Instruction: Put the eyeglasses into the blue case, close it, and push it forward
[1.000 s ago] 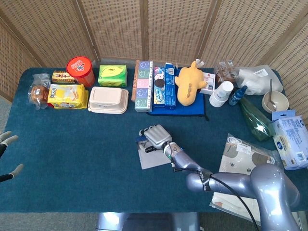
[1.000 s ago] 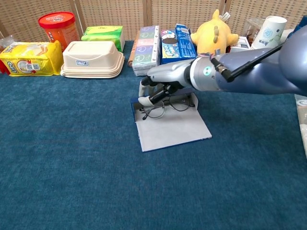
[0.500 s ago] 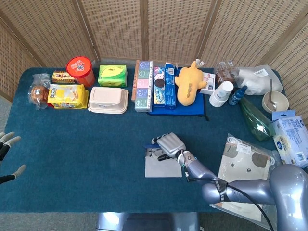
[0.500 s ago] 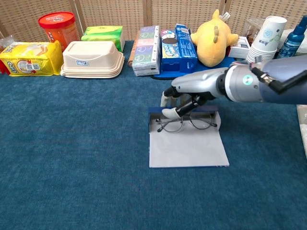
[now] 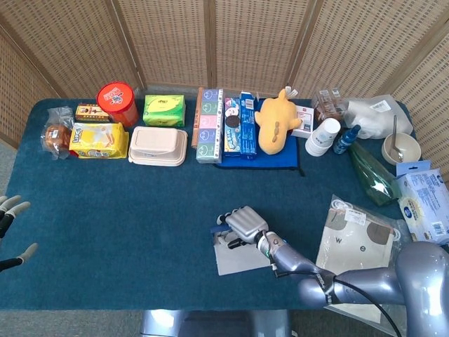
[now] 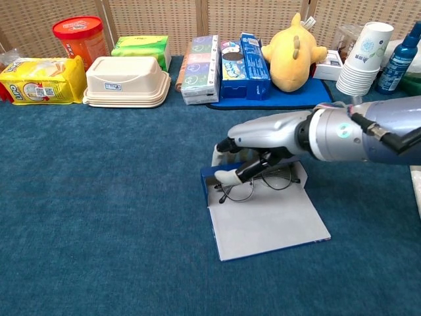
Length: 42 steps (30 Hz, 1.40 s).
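I have the right robot hand (image 6: 253, 158) low over the open blue case (image 6: 263, 210), its fingers curled down over the case's far wall; the eyeglasses (image 6: 256, 184) lie in the case's far tray just ahead of the flat grey lid flap; the thumb looks to be touching the frame, but I judge it is the case that is held, not the glasses, though I can't be sure how firmly. The case sits on the blue worktop (image 6: 99, 217), near the middle and well short of the row of boxes and the yellow plush toy (image 6: 289, 49). To do this step well I want the glasses seated fully inside the tray, temples folded flat, before I let go, then lift straight up so a finger doesn't drag the frame back out. My left robot hand (image 5: 10, 225) hangs off the worktop's left edge, fingers spread and empty. Compared with half a second ago, the case has twisted so the lid flap now angles toward my right, and the hand and glasses have shifted slightly nearer me.
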### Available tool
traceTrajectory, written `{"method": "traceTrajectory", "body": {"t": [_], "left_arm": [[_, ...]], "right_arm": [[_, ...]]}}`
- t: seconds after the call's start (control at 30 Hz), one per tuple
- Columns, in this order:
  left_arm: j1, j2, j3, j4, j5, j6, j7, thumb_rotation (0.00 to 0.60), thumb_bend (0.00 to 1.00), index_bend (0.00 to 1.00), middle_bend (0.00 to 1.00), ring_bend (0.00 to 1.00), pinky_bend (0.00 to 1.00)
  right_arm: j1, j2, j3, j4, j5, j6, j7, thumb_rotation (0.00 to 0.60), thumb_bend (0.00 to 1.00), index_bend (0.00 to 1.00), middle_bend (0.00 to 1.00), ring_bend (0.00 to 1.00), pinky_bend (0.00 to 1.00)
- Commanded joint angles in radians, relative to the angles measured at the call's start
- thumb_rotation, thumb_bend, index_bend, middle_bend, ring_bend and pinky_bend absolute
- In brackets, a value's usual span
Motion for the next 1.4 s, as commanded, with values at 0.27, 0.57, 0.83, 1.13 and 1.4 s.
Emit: {"method": "traceTrajectory", "body": {"t": [0.27, 0.57, 0.83, 1.13, 1.4], "left_arm": [[0.005, 0.001, 0.002, 0.008, -0.003, 0.003, -0.010, 0.540, 0.21, 0.16, 0.12, 0.07, 0.07], [-0.005, -0.011, 0.002, 0.016, 0.005, -0.010, -0.014, 0.542, 0.21, 0.16, 0.12, 0.07, 0.07], [-0.003, -0.010, 0.003, 0.009, 0.010, -0.004, -0.008, 0.539, 0.21, 0.16, 0.12, 0.07, 0.07], [0.000, -0.009, 0.004, 0.004, 0.011, 0.000, -0.003, 0.544, 0.21, 0.16, 0.12, 0.07, 0.07], [-0.009, -0.012, 0.003, 0.001, 0.013, -0.011, 0.002, 0.544, 0.21, 0.16, 0.12, 0.07, 0.07]], "right_arm": [[0.011, 0.001, -0.019, -0.030, -0.009, -0.002, 0.000, 0.107, 0.46, 0.24, 0.34, 0.33, 0.35], [-0.022, 0.068, -0.071, -0.144, -0.006, 0.074, -0.019, 0.101, 0.46, 0.24, 0.34, 0.33, 0.36], [-0.046, 0.098, -0.098, -0.201, -0.023, 0.103, -0.022, 0.105, 0.46, 0.24, 0.35, 0.33, 0.36], [-0.063, 0.122, -0.112, -0.226, -0.048, 0.101, -0.009, 0.104, 0.46, 0.24, 0.35, 0.33, 0.36], [-0.079, 0.140, -0.124, -0.244, -0.046, 0.119, -0.011, 0.104, 0.46, 0.24, 0.35, 0.33, 0.36]]}}
